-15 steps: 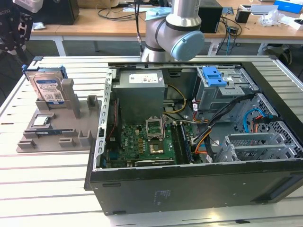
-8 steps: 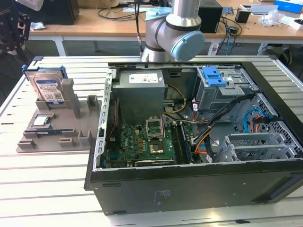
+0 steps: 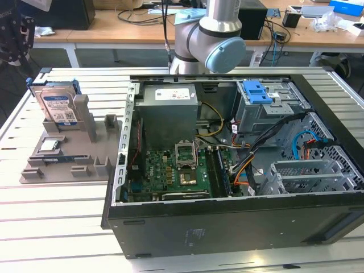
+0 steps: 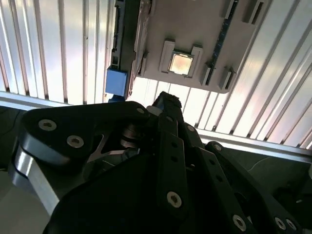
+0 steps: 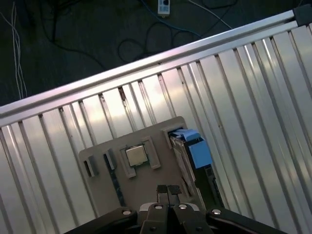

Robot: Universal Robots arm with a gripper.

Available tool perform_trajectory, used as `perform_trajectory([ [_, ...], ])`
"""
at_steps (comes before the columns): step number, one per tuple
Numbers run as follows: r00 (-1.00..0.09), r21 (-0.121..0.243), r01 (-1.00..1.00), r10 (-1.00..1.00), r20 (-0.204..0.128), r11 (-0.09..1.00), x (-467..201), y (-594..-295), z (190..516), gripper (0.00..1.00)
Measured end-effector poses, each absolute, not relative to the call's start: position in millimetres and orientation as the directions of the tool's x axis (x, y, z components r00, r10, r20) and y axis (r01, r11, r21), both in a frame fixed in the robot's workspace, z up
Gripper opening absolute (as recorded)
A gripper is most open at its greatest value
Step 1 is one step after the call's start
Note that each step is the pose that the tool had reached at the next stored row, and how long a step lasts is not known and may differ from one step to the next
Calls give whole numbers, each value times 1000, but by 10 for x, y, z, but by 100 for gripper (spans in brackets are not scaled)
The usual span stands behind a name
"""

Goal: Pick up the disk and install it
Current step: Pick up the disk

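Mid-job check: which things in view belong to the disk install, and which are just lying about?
Job: disk, upright in the grey holder; gripper, shut and empty; open computer case.
Lying about: square chip on the holder; blue caddy in the case; clutter on the back desks.

Slatted aluminium table, wooden desks behind strewn with cables, dark floor with loose wires

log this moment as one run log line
gripper: above grey holder, jaws shut, empty | disk: upright in holder, not grasped | case: open
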State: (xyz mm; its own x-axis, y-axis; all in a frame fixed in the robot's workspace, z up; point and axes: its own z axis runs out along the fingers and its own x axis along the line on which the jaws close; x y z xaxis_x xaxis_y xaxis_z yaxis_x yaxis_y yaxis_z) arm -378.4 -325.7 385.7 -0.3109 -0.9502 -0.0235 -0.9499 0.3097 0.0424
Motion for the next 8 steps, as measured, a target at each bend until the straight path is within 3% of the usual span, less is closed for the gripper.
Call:
perform_trajectory([
  [8, -228, 42, -973, -973, -24, 227, -3785, -3257, 3857, 11],
])
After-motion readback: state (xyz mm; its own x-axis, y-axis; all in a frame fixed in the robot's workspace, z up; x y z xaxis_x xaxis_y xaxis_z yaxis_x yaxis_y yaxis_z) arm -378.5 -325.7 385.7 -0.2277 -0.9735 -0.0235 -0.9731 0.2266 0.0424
